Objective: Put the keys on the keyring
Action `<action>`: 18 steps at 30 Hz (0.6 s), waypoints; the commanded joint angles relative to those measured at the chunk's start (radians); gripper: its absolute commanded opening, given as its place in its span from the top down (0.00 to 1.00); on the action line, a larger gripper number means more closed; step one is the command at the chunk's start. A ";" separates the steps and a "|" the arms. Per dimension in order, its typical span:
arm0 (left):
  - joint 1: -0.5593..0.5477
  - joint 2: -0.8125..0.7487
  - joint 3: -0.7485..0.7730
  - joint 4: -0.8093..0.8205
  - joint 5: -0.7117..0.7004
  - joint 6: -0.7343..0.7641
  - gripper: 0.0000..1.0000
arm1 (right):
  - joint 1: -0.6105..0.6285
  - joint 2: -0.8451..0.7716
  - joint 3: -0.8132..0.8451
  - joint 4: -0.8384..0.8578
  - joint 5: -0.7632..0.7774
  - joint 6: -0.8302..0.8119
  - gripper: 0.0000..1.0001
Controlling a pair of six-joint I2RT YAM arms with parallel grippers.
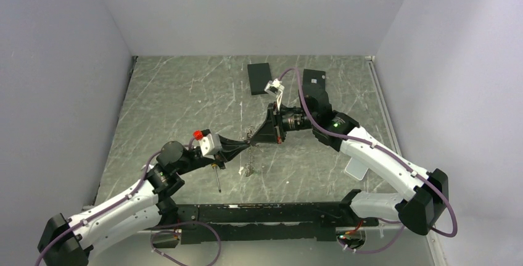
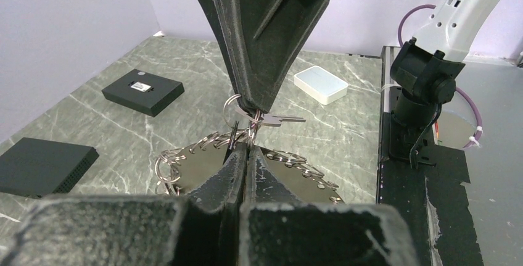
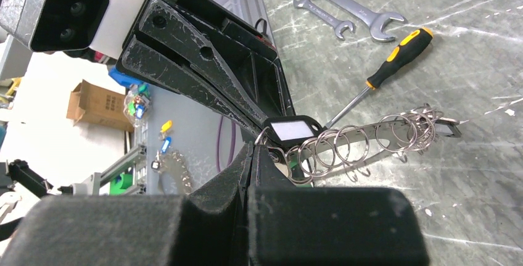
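My two grippers meet tip to tip above the table's middle. My left gripper (image 1: pixel 245 144) (image 2: pixel 247 150) is shut on a thin wire of the keyring (image 2: pixel 233 109). My right gripper (image 1: pixel 262 135) (image 3: pixel 251 150) is shut on the same cluster of rings, coming from above in the left wrist view (image 2: pixel 256 107). One small grey key (image 2: pixel 284 118) sticks out sideways at its tip. A black tag with a white label (image 3: pixel 293 129) hangs there too. Below, a flat dark metal strip (image 3: pixel 376 131) carries several wire rings (image 2: pixel 179 158) along its edge.
A yellow-and-black screwdriver (image 3: pixel 395 62) (image 1: pixel 216 176) and two silver wrenches (image 3: pixel 345 16) lie near the left arm. Two black boxes (image 1: pixel 259 78) (image 1: pixel 313 79) sit at the back. A white box (image 2: pixel 320 84) lies by the right arm's base.
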 commanded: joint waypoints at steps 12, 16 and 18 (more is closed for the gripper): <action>-0.003 -0.019 0.125 -0.255 -0.048 0.070 1.00 | 0.050 0.008 0.065 -0.056 0.047 -0.074 1.00; -0.003 0.006 0.192 -0.357 -0.061 0.083 1.00 | 0.074 0.026 0.071 -0.070 0.079 -0.080 1.00; -0.003 0.027 0.225 -0.410 -0.069 0.084 1.00 | 0.083 0.037 0.078 -0.078 0.100 -0.083 1.00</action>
